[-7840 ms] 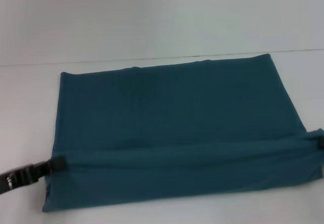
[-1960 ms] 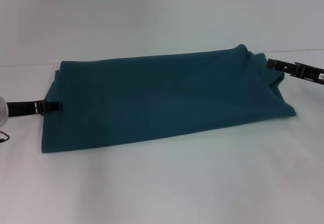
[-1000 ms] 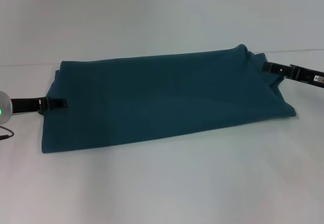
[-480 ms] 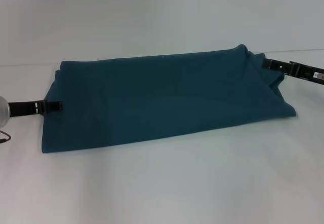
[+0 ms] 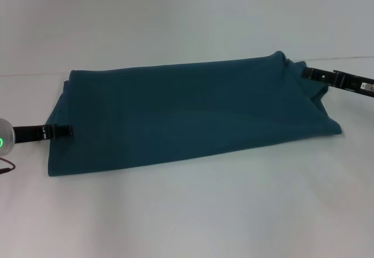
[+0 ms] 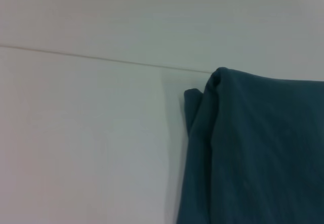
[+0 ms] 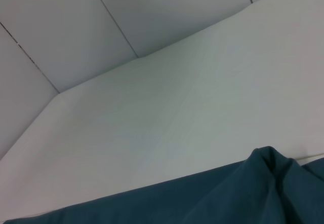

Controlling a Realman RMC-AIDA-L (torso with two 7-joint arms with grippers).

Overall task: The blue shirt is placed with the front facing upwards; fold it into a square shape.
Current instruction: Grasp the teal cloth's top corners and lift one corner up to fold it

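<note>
Head view: folded blue shirt (image 5: 187, 115) on table (image 5: 193, 211)

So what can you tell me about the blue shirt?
The blue shirt is plain dark teal, soft-looking cloth, folded into a long band lying flat on the white table. No print shows. The left gripper meets its left edge, the right gripper its bunched-up far right corner.

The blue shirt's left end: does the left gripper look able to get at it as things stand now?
Probably yes. In the head view the left gripper is already at the left edge of the blue shirt, low over the white table, and nothing lies between them. It does not hold the cloth.
</note>
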